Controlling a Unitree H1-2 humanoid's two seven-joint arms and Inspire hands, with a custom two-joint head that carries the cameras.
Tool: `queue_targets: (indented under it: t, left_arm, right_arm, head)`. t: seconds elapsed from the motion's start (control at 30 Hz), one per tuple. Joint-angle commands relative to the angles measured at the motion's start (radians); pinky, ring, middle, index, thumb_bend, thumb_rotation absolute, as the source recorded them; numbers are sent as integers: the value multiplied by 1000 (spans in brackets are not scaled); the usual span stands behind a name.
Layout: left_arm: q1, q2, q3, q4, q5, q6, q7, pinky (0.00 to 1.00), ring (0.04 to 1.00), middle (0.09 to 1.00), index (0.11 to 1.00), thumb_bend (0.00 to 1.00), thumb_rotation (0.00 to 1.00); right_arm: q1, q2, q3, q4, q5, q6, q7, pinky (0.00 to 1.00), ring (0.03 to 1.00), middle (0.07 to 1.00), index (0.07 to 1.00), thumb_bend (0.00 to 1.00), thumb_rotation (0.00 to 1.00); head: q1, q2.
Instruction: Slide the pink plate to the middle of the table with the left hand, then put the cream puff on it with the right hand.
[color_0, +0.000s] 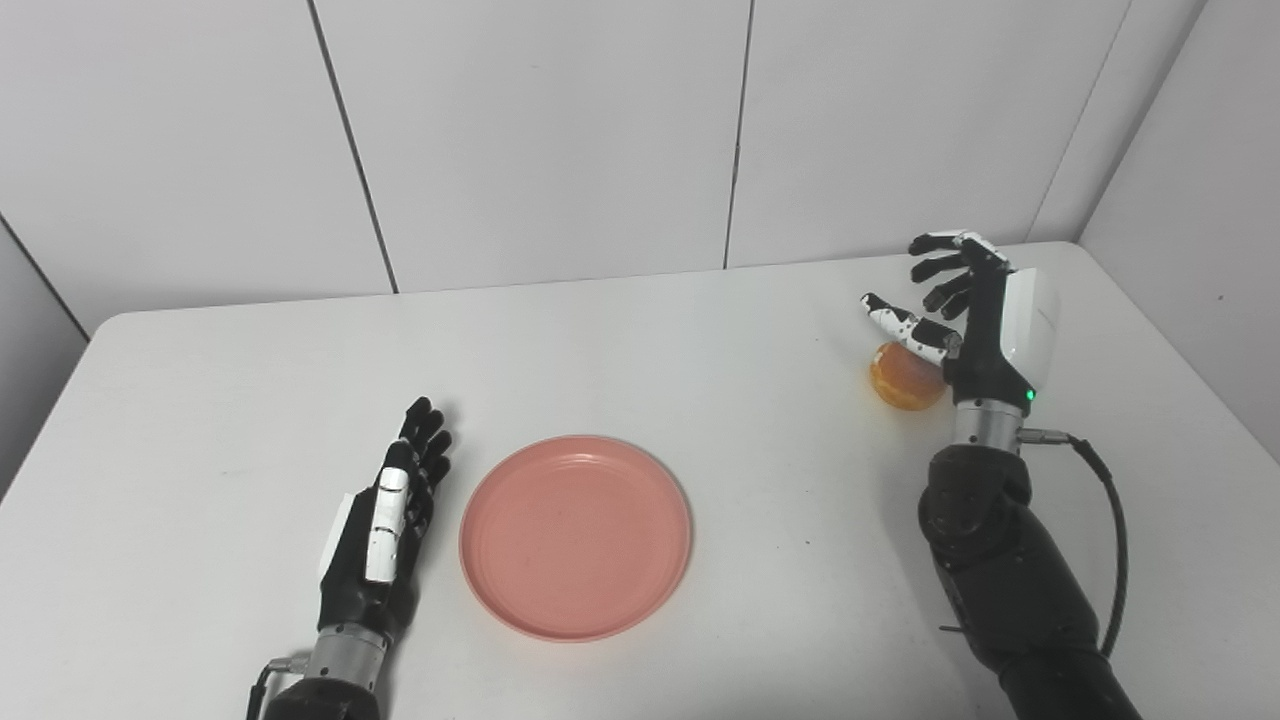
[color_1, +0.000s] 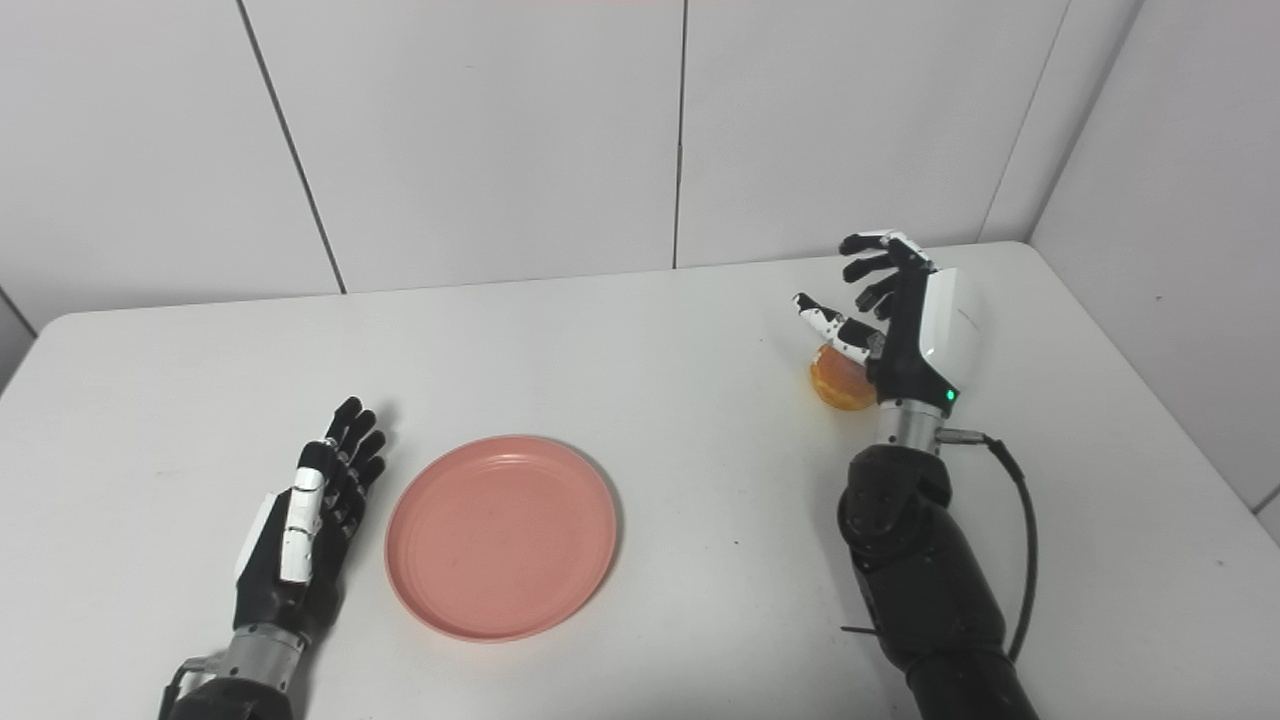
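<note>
Left hand (color_0: 385, 520): fingers straight and together, empty, pointing far, just left of the one pink plate (color_0: 576, 536). Plate: round, flat, upright, near-centre on the white tabletop (color_0: 650, 340). One cream puff (color_0: 905, 378), golden and round, far right; right hand (color_0: 975, 315) above it, fingers spread, apparently not gripping.
</note>
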Motion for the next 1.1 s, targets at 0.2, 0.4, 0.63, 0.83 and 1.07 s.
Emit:
queue_targets:
  t: [0.2, 0.4, 0.63, 0.83, 1.07]
  left_arm:
    - [10, 3, 0, -5, -1, 14, 3, 994, 982, 987, 975, 602, 1000]
    - [8, 8, 0, -4, -3, 16, -2, 998, 985, 991, 979, 614, 1000]
    - [10, 8, 1, -9, -4, 22, -1, 998, 984, 991, 981, 596, 1000]
    - [8, 12, 2, -2, -6, 14, -8, 1000, 987, 992, 981, 612, 1000]
    - [10, 9, 1, -8, -2, 20, -3, 999, 984, 989, 976, 608, 1000]
  right_arm:
    - [-26, -84, 38, -79, -24, 145, 226, 775, 890, 903, 894, 852, 420]
    - [-29, -101, 46, -92, -43, 218, 288, 835, 916, 923, 920, 926, 433]
    - [-26, -116, 60, -97, -50, 318, 383, 873, 947, 948, 952, 925, 446]
    - [-29, -129, 68, -107, -45, 426, 485, 903, 965, 967, 967, 883, 405]
    - [-28, -125, 60, -128, -12, 512, 565, 773, 923, 957, 946, 880, 252]
  head:
    - [-2, 1]
    - [-3, 1]
    - [-3, 2]
    - [-4, 4]
    - [-5, 4]
